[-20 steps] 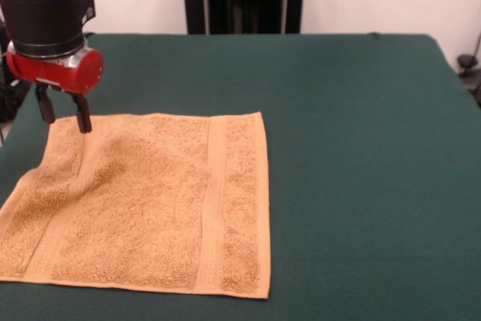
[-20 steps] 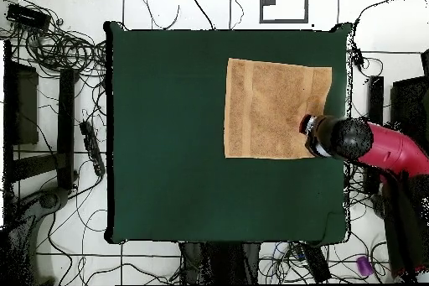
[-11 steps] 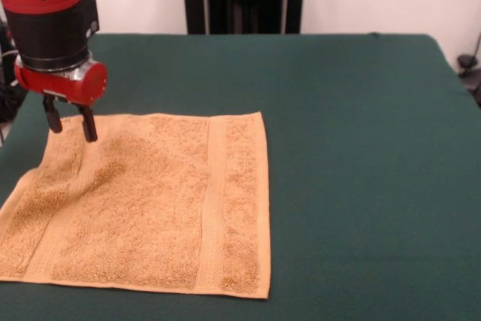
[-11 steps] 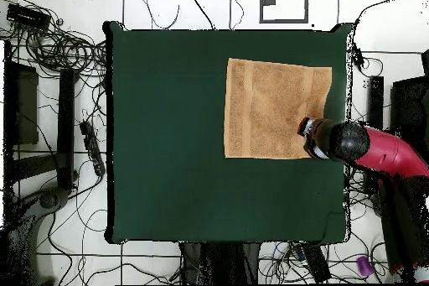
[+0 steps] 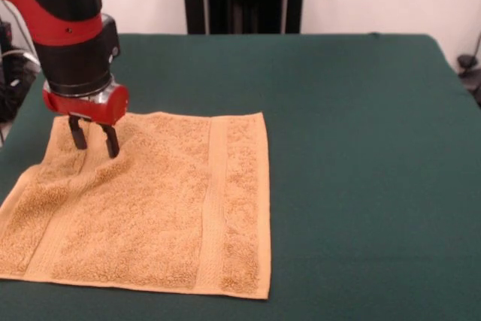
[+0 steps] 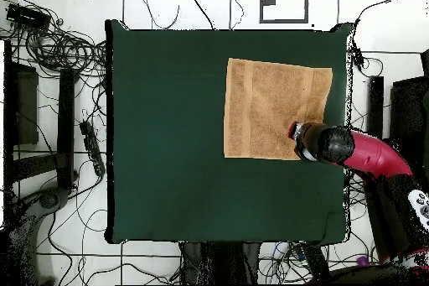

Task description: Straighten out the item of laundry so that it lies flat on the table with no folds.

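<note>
The orange-tan towel [image 5: 150,201] [image 6: 272,106] lies spread on the dark green table [image 5: 353,148] [image 6: 167,132], at the left of the front view. It is nearly flat, with a soft ridge running from its far left corner toward its middle. My gripper [image 5: 94,139] hangs over that far left part, its two dark fingers [image 5: 111,140] apart and pointing down at the ridge, nothing held between them. In the overhead view the red arm [image 6: 331,143] covers the towel's corner nearest the base, so the fingertips are hidden there.
The towel's left edge lies close to the table's left edge in the front view. Cables and dark equipment [image 6: 59,48] lie on the floor around the table in the overhead view.
My gripper has moved from just off the towel's far left corner inward over the cloth, to the right and slightly lower. The towel has kept its shape.
</note>
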